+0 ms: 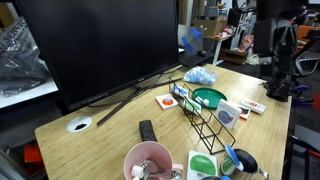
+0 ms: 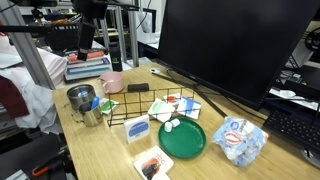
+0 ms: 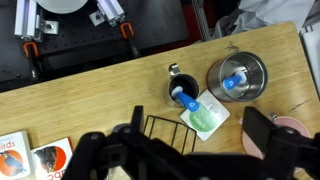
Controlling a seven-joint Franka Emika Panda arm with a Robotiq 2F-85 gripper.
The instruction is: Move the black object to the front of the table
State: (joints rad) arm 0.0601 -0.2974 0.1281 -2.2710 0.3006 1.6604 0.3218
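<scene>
Black object point(image 1: 147, 130) lies flat on the table point(image 1: 95, 145), just behind the pink cup point(image 1: 148, 160) and in front of the monitor point(image 1: 95, 45). In the wrist view the gripper point(image 3: 190, 150) is spread wide and holds nothing.

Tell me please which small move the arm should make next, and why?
Probably carry the open gripper over to the black object: it lies free on the table, absent from the wrist view, which shows cups and the wire rack below.
</scene>
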